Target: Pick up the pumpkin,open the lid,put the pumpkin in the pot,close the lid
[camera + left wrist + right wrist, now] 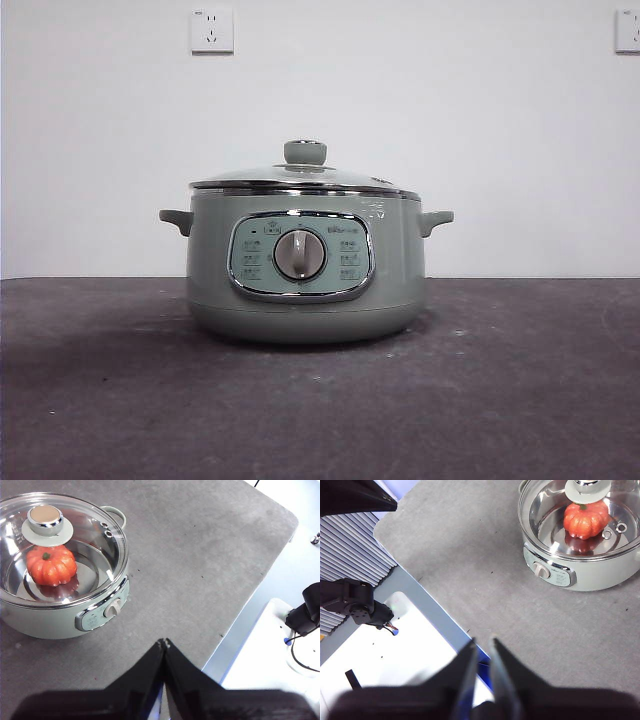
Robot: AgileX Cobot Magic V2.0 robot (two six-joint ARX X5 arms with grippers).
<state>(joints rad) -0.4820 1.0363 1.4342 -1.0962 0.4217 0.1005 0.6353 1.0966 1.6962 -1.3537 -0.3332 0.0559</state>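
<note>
The sage-green pot [300, 300] stands at the middle of the table with its dial facing the front view. Its glass lid [300, 178] rests on the rim, knob upward. Through the lid [100, 545] the orange pumpkin [51, 565] shows inside the pot [30, 625], stem up. The right wrist view also shows the pumpkin [585, 520] under the lid [540, 510] in the pot [600, 577]. My left gripper [164, 641] hangs shut and empty, well away from the pot. My right gripper [482, 641] hangs over the table's edge on the other side, jaws a narrow gap apart, holding nothing.
The dark grey table top [520, 400] spreads around the pot. Beyond its edges lie a white base with a black cable [300, 625] and a black arm joint [355, 605]. Two wall sockets [212, 30] sit on the white wall behind.
</note>
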